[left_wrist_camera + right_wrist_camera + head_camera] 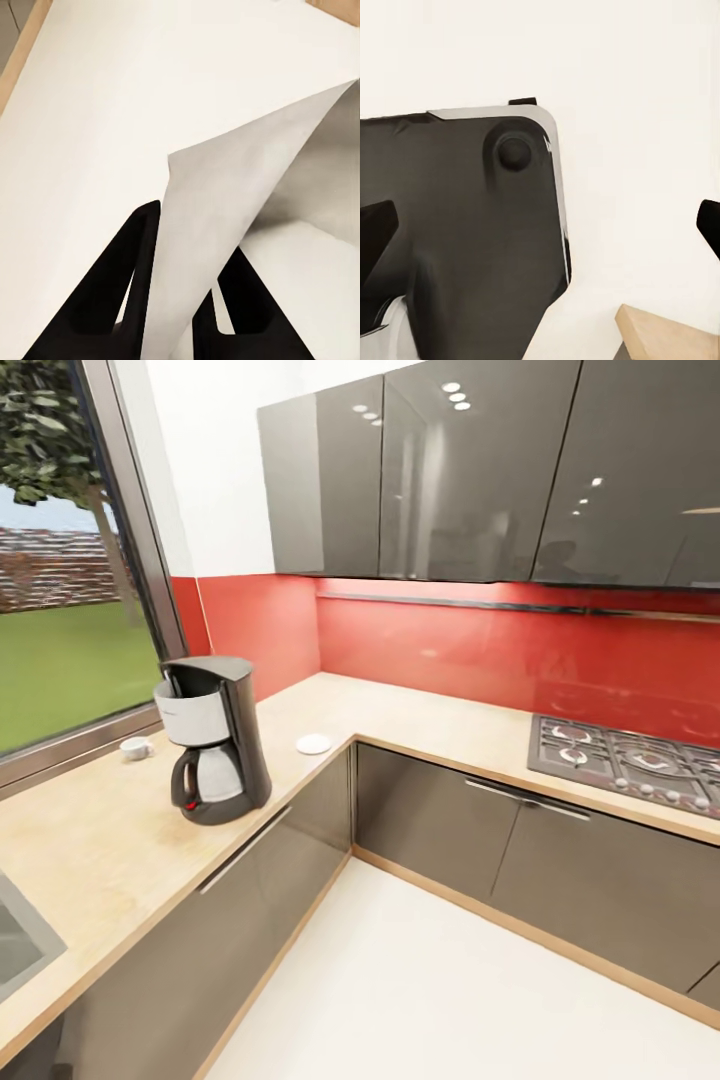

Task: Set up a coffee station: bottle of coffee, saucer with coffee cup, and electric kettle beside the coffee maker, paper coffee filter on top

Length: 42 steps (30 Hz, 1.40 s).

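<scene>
Head view: I look down on the light beige L-shaped kitchen countertop (420,725) with its wood edge, set above dark grey cabinets (440,825). The tall dark grey coffee maker (213,738), with silver-white filter basket, glass carafe with black handle and a small red switch at its foot, stands upright on the left run of the worktop in front of the window (60,580). Behind it, near the window sill, sits the small white coffee cup (135,747). The small flat round white saucer (313,744) lies just beyond the machine toward the inner corner, apart from the cup. A steel sink corner (22,950) shows at the lower left; a gas hob (628,760) is inset in the right run beneath a red backsplash (470,645) and glossy grey wall cabinets (450,470).

Left wrist view: my left gripper (180,300) has its two black fingers (120,292) pressed onto the white thin paper coffee filter (232,217), which stands up between them over the pale floor (112,112).

Right wrist view: my right gripper (544,232) is spread wide, one black fingertip (375,232) at each edge of the frame, nothing between them. Beneath it I see a dark rounded-corner part of the robot (465,225) above the pale floor, with a wood edge (667,334) at one corner.
</scene>
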{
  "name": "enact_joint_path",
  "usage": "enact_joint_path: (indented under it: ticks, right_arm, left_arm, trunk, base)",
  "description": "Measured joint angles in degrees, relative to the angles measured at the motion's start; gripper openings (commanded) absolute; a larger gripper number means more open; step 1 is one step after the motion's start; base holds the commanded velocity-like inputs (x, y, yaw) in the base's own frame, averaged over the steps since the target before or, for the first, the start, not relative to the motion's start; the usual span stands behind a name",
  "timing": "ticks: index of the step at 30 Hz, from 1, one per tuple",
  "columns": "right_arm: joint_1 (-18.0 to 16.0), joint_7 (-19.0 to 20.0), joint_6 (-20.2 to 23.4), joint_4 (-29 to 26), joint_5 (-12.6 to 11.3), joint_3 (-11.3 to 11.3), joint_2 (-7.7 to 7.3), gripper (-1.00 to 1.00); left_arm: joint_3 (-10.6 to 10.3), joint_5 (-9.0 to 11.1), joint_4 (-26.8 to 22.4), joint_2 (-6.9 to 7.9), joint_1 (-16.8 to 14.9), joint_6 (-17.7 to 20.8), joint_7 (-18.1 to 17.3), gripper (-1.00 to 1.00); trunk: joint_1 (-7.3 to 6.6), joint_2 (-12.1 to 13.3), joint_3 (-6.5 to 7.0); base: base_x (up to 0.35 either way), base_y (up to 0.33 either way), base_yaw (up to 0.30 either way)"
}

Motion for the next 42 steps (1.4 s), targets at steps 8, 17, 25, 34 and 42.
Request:
enact_joint_path:
  ticks: [8, 17, 25, 34, 42]
  right_arm:
    - [0.0, -0.03, 0.0, 0.0, 0.0, 0.0, 0.0, 1.0]
    - [0.0, 0.03, -0.01, 0.0, 0.0, 0.05, 0.0, 1.0]
    - [0.0, 0.0, -0.02, -0.01, 0.0, 0.02, 0.0, 1.0]
    - [0.0, -0.05, 0.02, 0.01, 0.0, 0.09, 0.04, 1.0]
    - [0.0, -0.04, 0.02, 0.08, 0.0, 0.1, 0.09, 1.0]
  left_arm:
    - [0.0, 0.0, 0.0, -0.04, 0.02, 0.0, 0.0, -1.0]
    - [-0.04, 0.0, 0.0, 0.0, 0.0, 0.0, 0.01, -1.0]
    - [0.01, 0.0, -0.01, 0.01, 0.01, 0.0, 0.06, -1.0]
    - [0.13, 0.01, -0.02, 0.01, 0.02, 0.0, 0.08, -1.0]
    - [0.18, 0.01, -0.03, 0.01, 0.02, -0.09, 0.08, -1.0]
  trunk:
    - [0.0, 0.0, 0.0]
    - [0.0, 0.0, 0.0]
    - [0.01, 0.01, 0.0]
    - [0.03, 0.01, 0.01]
    - [0.02, 0.01, 0.01]
  base:
    - [0.243, -0.195, 0.0]
    - [0.242, -0.195, 0.0]
    - [0.182, -0.218, 0.067]
    - [0.003, -0.266, 0.264]
    - [-0.005, -0.151, 0.278]
